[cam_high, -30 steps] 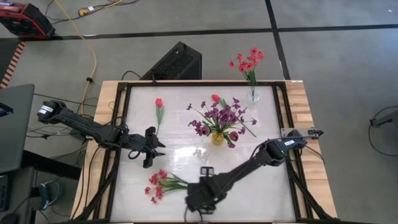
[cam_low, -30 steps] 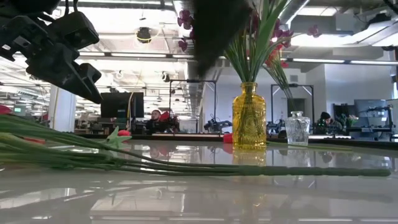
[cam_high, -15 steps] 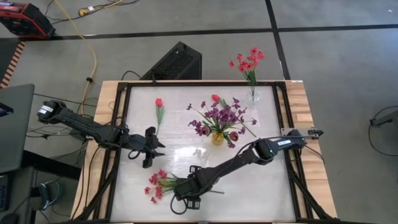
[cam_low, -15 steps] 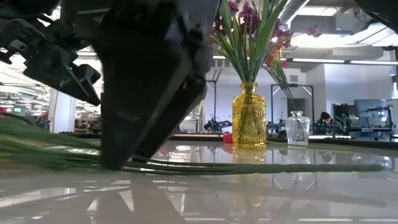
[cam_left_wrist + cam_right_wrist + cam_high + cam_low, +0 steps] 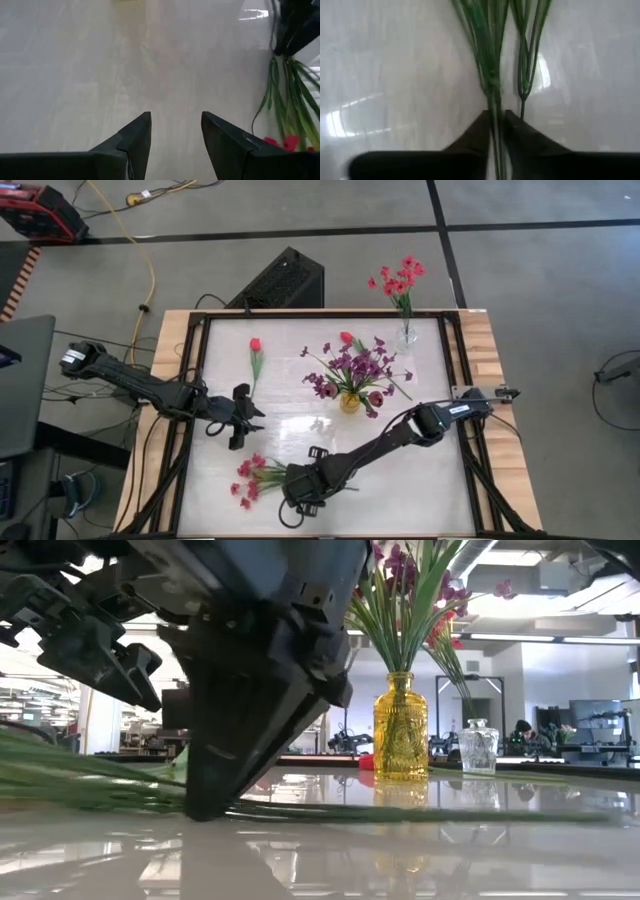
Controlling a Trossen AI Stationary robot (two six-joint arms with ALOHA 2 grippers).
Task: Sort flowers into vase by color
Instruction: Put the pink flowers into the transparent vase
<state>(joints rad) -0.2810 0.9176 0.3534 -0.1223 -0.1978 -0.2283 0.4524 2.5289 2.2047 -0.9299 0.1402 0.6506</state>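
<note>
A sprig of flowers with red-pink blooms (image 5: 248, 478) lies on the white table near its front left, its green stems (image 5: 420, 812) running toward the right. My right gripper (image 5: 297, 488) stands over those stems and is shut on them (image 5: 495, 125). My left gripper (image 5: 243, 418) hovers open above bare table just beyond the sprig (image 5: 175, 120). A single red flower (image 5: 255, 352) lies at the far left. The yellow vase (image 5: 350, 402) in the middle holds purple blooms and a few red-pink ones. The clear vase (image 5: 407, 335) at the far right holds red-pink flowers. My right gripper pinches the sprig's main green stem (image 5: 493, 100) between its two fingers (image 5: 477, 132), below the point where the leaves gather. The fingers come from above, steeply slanted down, their tips at the table (image 5: 210, 808). The sprig lies flat on the table.
A thinner side stem (image 5: 522, 92) lies just outside one finger. The table's dark frame rail (image 5: 195, 380) and wooden edge (image 5: 165, 380) border the left side. A black box (image 5: 285, 280) stands on the floor behind the table.
My right gripper has come down and moved toward the table's left edge, onto the stems of the red-pink sprig, and its fingers have shut on the main stem. The sprig still lies on the table.
</note>
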